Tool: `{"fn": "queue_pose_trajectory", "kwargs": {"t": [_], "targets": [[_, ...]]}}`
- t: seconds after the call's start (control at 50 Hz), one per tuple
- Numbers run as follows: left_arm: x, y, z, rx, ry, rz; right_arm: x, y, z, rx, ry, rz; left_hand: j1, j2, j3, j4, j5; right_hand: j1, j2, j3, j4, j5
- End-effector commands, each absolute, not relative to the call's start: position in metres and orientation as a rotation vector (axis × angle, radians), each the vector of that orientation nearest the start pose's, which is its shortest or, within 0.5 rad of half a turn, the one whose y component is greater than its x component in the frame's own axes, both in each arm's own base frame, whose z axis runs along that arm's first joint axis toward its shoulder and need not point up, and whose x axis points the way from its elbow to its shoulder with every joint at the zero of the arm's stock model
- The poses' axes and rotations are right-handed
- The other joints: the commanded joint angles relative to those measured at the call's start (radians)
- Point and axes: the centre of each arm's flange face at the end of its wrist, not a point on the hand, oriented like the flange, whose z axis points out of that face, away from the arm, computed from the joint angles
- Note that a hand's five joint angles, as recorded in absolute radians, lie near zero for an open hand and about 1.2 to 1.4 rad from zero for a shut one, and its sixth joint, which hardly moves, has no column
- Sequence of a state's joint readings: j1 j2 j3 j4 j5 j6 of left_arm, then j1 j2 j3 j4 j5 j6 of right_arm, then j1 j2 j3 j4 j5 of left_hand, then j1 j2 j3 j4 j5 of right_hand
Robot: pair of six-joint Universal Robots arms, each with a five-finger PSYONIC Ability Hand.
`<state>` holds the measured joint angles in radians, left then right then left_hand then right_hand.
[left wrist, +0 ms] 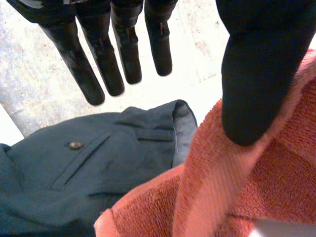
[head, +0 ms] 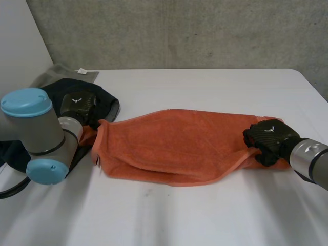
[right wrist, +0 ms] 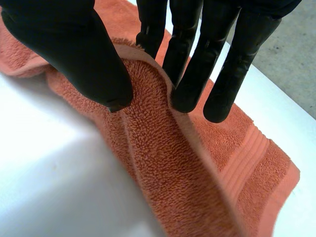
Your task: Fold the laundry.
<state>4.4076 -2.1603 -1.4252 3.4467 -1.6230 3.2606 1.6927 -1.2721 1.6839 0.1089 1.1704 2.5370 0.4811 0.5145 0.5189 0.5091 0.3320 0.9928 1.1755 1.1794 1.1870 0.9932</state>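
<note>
Towel (head: 174, 143) lay stretched along the bench (head: 205, 215) between both hands, its right end pinched between thumb and fingers (right wrist: 190, 64) of the right hand (head: 269, 138), its left end just beside the left hand (head: 79, 106), whose fingers (left wrist: 123, 49) stood straight and released.

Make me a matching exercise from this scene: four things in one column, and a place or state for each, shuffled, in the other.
1. orange towel
2. dark trousers
3. left hand
4. right hand

A. pinching a raised fold
B. fingers straight
C. under the left hand, button pocket showing
D. lying between both hands

Pairs: 1-D, 2-C, 3-B, 4-A
</note>
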Motion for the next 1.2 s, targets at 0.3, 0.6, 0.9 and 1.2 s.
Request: {"fn": "queue_pose_trajectory", "kwargs": {"t": [0.3, 0.6, 0.9, 1.2], "targets": [[-0.228, -0.227, 0.233, 0.937, 2.176, -2.252, 0.202, -0.284, 0.18, -1.073, 2.342, -1.701, 0.143, 0.109, 0.105, 0.114, 0.117, 0.403, 0.221, 0.217, 0.209, 0.229], [-0.234, -0.209, 0.158, 1.119, 2.48, -1.912, 0.203, -0.282, 0.178, -1.076, 2.343, -1.689, 0.425, 0.392, 0.387, 0.397, 0.4, 0.403, 0.221, 0.217, 0.209, 0.229], [-0.24, -0.247, 0.137, 1.047, 2.475, -1.867, 0.201, -0.279, 0.174, -1.074, 2.354, -1.671, 0.226, 0.192, 0.188, 0.198, 0.2, 0.403, 0.221, 0.217, 0.209, 0.229], [-0.243, -0.266, 0.116, 1.265, 2.189, -1.799, 0.2, -0.281, 0.174, -1.07, 2.358, -1.676, 0.164, 0.131, 0.126, 0.136, 0.139, 0.403, 0.221, 0.217, 0.209, 0.229]]}}
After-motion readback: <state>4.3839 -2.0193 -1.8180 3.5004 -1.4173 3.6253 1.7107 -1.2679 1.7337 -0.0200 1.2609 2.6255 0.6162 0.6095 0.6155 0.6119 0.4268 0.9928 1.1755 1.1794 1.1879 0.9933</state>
